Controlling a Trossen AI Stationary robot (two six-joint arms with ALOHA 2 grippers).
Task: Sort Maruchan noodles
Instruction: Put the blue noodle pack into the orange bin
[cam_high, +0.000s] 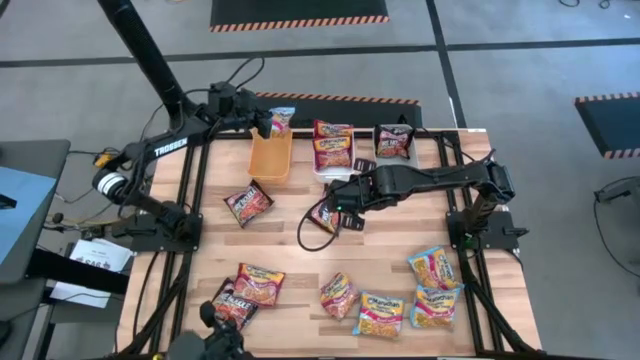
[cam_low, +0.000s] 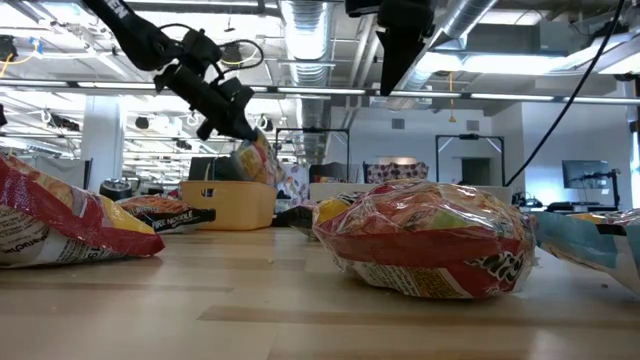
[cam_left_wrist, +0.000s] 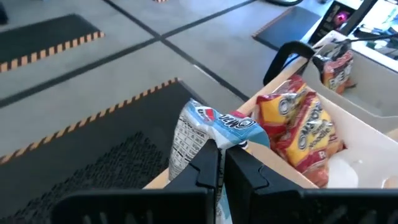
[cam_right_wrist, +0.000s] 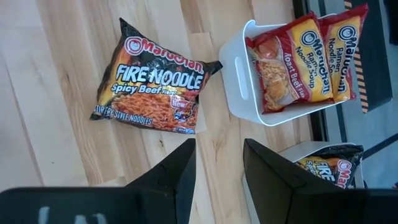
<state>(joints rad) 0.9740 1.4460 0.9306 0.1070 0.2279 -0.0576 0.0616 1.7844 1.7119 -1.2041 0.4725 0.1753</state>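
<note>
The wooden table (cam_high: 300, 250) carries 3 bins (cam_high: 270, 158) at its far edge and scattered Maruchan noodles (cam_high: 259, 284), mostly along the near edge.

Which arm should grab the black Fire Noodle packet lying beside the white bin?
Right. The right gripper hovers open just short of the Fire Noodle packet, while the left gripper is shut on a blue packet above the orange bin.

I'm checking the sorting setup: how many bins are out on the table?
3, side by side in a row: the orange bin on the left, the white bin in the middle, the grey bin on the right. None looks hidden.
</note>
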